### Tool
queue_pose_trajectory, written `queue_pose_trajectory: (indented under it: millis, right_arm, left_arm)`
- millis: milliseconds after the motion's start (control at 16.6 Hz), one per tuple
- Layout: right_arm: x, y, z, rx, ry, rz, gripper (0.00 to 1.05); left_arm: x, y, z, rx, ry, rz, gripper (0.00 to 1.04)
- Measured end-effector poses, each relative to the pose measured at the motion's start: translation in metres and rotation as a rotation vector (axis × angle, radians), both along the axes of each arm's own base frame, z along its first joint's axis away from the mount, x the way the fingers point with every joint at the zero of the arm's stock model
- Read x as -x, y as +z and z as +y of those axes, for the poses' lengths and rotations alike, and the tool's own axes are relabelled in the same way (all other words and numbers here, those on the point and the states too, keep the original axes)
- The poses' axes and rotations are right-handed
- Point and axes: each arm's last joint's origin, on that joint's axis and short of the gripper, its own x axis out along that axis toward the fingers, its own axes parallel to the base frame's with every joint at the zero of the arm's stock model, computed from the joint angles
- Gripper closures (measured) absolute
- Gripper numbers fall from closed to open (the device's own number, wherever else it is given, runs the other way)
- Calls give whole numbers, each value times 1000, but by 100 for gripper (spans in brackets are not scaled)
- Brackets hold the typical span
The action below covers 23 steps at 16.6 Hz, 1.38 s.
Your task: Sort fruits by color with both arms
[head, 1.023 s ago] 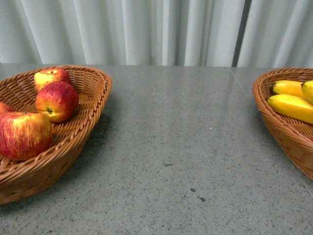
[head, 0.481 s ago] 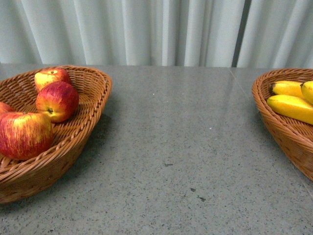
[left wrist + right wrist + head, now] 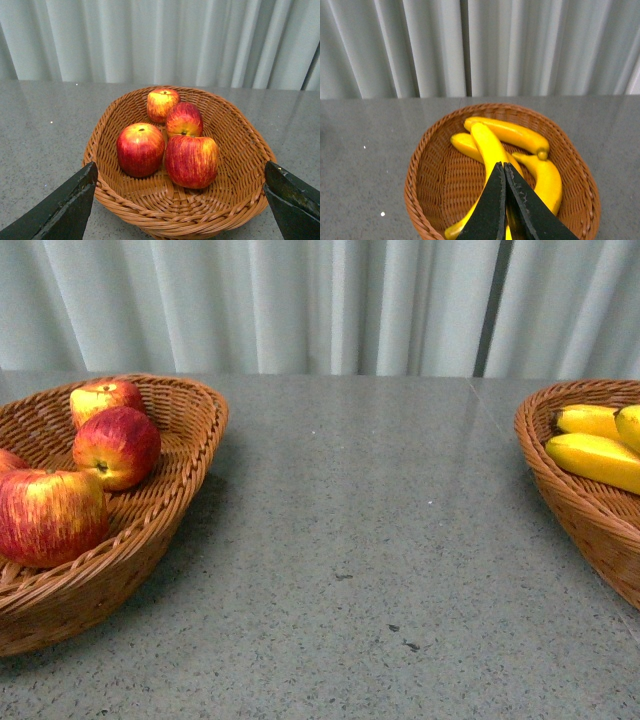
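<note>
Ahead of our left gripper point(image 3: 180, 200), jaws spread wide and empty, sits the left basket point(image 3: 240, 200) with four apples point(image 3: 192, 161), all clear of the jaws. Risk: if we drop in now, a jaw could clip the wicker rim or nudge the touching apples so they roll. Between the baskets, the table point(image 3: 380, 540) shows no loose fruit, so sorting looks done. Just beyond our right gripper point(image 3: 504, 170), jaws pressed together and holding nothing, the right basket point(image 3: 420, 200) holds bananas point(image 3: 507, 132); pushing forward would jab them. Banana count is unclear, since the jaws cover the basket's middle. Front view crops both baskets, neither arm visible.
</note>
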Motion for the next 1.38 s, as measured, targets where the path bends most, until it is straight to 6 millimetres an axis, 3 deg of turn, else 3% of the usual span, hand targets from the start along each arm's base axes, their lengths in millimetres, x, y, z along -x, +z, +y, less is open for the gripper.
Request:
queue_pose_trajectory:
  millis: [120,602,903,1023,1384]
  right_arm:
    - [3,-4,10,2,46,-32,103]
    - [17,-32,8,2,19,-3,103]
    - [17,-34,8,2,19,-16,103]
    - [17,-44,8,1,18,-6,103]
    - [18,-43,8,2,18,-19,103]
  left_arm:
    - [0,0,0,0,0,0,7]
    - [0,0,0,0,0,1,7]
    - [0,0,0,0,0,0,7]
    - [0,0,0,0,1,0,7]
    - [0,0,0,0,0,0,7]
